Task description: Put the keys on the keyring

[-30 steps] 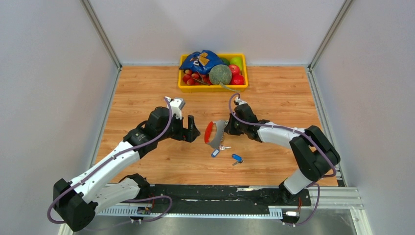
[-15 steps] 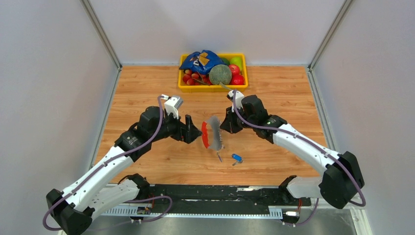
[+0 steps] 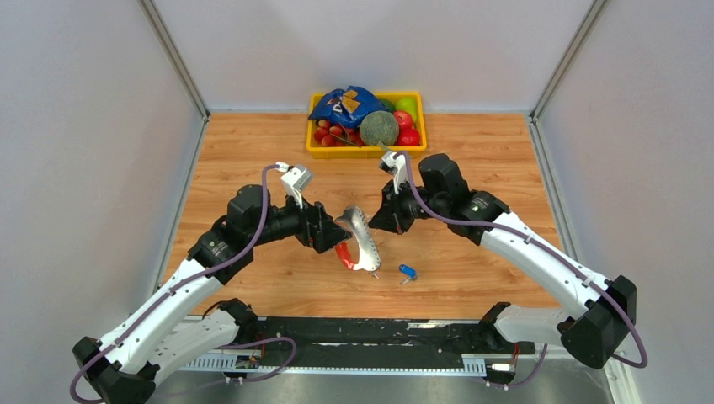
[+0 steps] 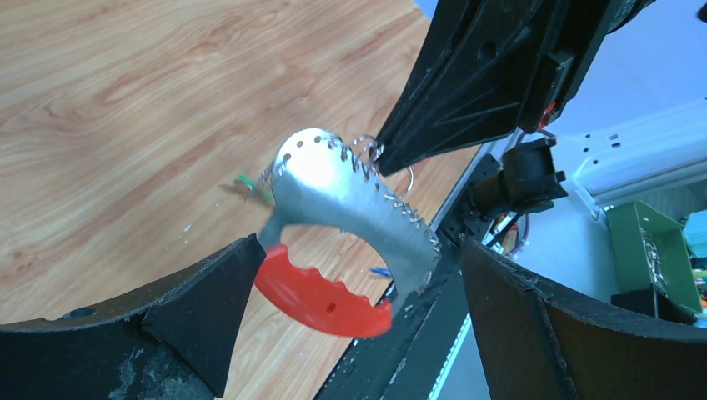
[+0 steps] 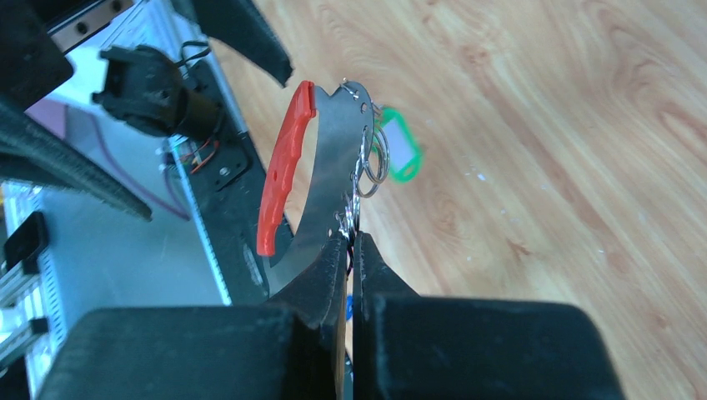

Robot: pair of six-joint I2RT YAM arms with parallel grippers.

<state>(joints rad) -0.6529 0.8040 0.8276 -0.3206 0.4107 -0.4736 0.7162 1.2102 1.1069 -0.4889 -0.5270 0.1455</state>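
Right gripper (image 5: 350, 250) is pinched shut on the small keyring (image 3: 362, 242) of red curved plastic loop and flat silvery metal strip, held above the wooden table (image 3: 253, 151), with the left gripper (image 4: 358, 283) spread wide either side of it and one tiny blue-headed silver key (image 3: 407, 272) lying nearby on the wood.

Bright, even light, faint shadows; the keyring (image 4: 350, 200) shows glare and slight blur.

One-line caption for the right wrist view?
Right gripper shut on the keyring, a silvery-grey metal strip with red curved clip, small green tag at its rings.
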